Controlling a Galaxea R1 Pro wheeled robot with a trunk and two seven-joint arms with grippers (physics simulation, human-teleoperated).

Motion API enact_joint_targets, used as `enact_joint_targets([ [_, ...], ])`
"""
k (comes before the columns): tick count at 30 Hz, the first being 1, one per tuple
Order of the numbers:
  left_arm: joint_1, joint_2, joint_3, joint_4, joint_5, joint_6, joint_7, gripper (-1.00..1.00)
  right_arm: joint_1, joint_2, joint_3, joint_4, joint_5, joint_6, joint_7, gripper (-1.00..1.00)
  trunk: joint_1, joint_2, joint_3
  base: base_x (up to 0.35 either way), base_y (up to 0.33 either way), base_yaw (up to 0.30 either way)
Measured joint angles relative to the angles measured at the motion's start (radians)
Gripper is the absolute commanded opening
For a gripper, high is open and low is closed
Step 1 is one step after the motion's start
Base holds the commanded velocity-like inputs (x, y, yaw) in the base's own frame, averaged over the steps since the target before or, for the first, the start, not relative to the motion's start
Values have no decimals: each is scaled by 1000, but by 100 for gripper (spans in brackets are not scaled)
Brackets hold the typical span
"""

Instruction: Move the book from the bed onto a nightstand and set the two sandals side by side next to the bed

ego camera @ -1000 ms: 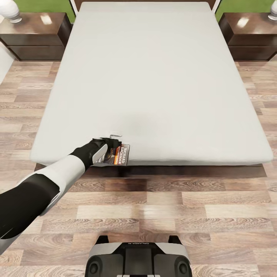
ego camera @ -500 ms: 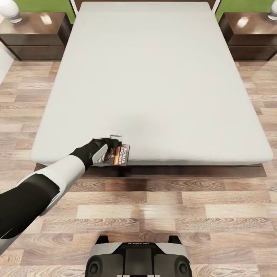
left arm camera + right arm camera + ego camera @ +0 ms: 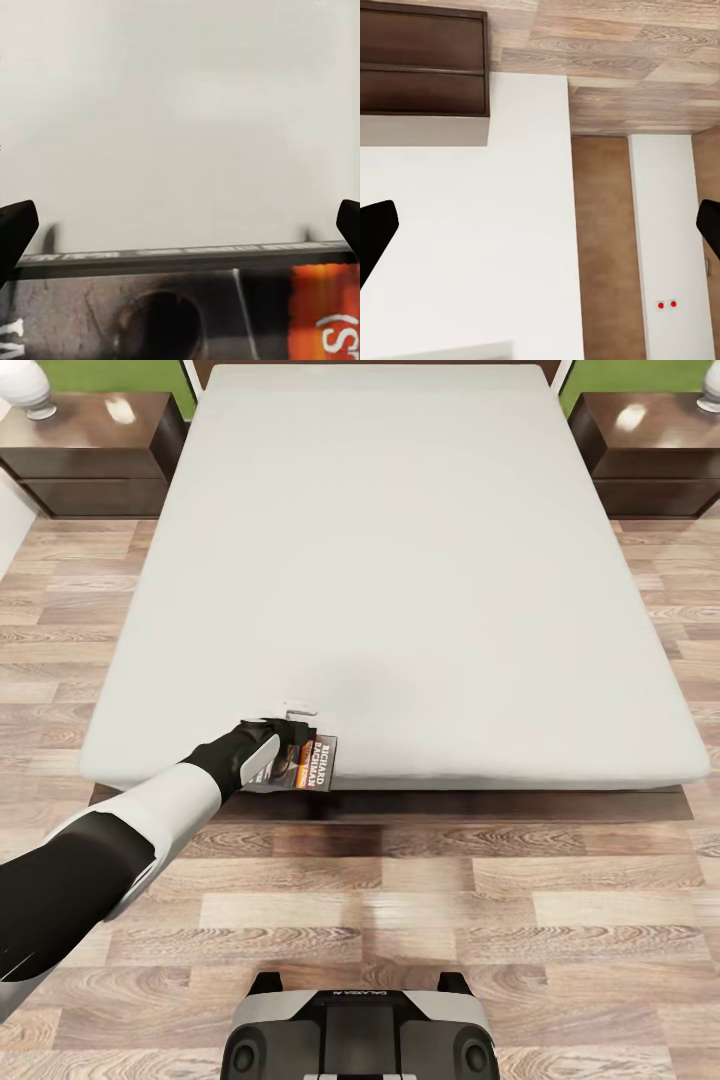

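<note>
The task looks barely begun. The book [image 3: 312, 764] lies at the near edge of the bed [image 3: 400, 560], toward its left corner, with part of it appearing to jut past the mattress edge, so it has not reached either nightstand. The left tool [image 3: 288, 728] sits right at the book, over its left end. In the left wrist view the two dark fingertips [image 3: 16, 232] stand wide apart at the frame's edges, with the book's cover [image 3: 187, 315] lying between them against the pale mattress; I judge the tool open and not gripping anything yet, though how much of the book is between the fingers is hard to read. In the right wrist view the right tool [image 3: 540, 232] also shows its fingertips spread wide with nothing between them, looking at a white surface, a strip of wood floor and a dark drawer cabinet [image 3: 424, 67]. What is left, by my reckoning, is nearly everything: closing on the book, lifting it, carrying it to a nightstand, then finding both sandals and pairing them beside the bed. The mattress is plain light grey, smooth and bare apart from the book, on a dark wooden frame. The left nightstand [image 3: 90, 455] and the right nightstand [image 3: 650, 455] stand at the far corners, well apart from the book, each with a pale object on its glossy top. The floor [image 3: 400, 900] is brown wood plank, and the robot's base [image 3: 358, 1030] shows at the near edge.
</note>
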Motion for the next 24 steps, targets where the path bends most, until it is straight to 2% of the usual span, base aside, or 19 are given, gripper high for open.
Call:
enact_joint_targets([
  [24, 0, 1, 0, -4, 0, 0, 3, 100, 0, 0, 0, 0, 0, -1, 0, 100, 0, 0, 0, -22, 0, 0],
])
